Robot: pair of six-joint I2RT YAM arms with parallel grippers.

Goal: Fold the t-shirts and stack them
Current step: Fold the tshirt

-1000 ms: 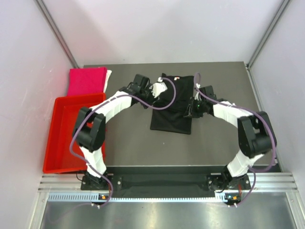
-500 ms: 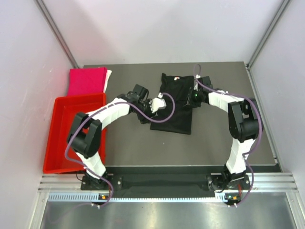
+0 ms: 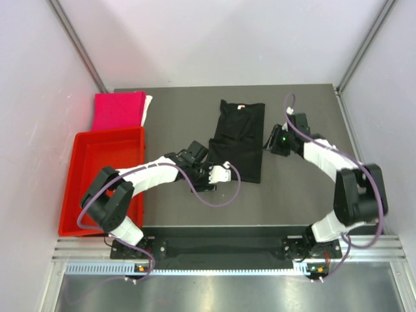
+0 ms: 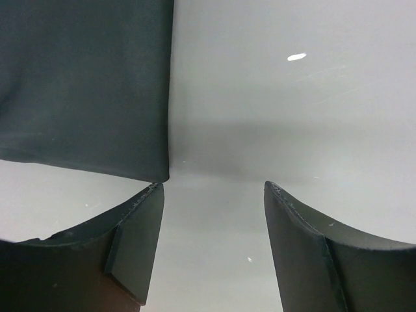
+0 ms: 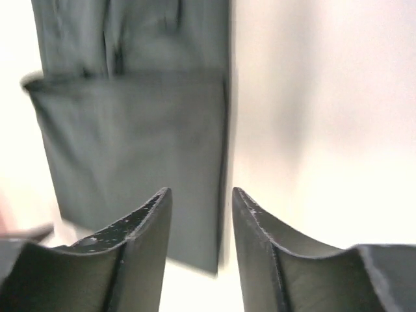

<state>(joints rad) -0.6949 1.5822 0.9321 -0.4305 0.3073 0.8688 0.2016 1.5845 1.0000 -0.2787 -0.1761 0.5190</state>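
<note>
The black t-shirt (image 3: 237, 140) lies flat mid-table, folded into a long narrow strip. In the left wrist view its corner (image 4: 84, 84) fills the upper left. My left gripper (image 3: 218, 177) (image 4: 214, 188) is open at the shirt's near left corner, with bare table between its fingers. My right gripper (image 3: 268, 140) (image 5: 201, 192) is open just off the shirt's right edge (image 5: 130, 130) and holds nothing. The folded pink t-shirt (image 3: 118, 110) sits at the back left with a white edge (image 3: 148, 107) beside it.
A red plastic tray (image 3: 71, 195) stands along the left side, in front of the pink shirt. Pale walls enclose the grey table (image 3: 305, 195) on three sides, with slanted metal posts at the back corners.
Both grippers have opened and let go of the black shirt. The left one has drawn back toward the near edge and the right one has moved off to the right. The shirt lies about as wide as before.
</note>
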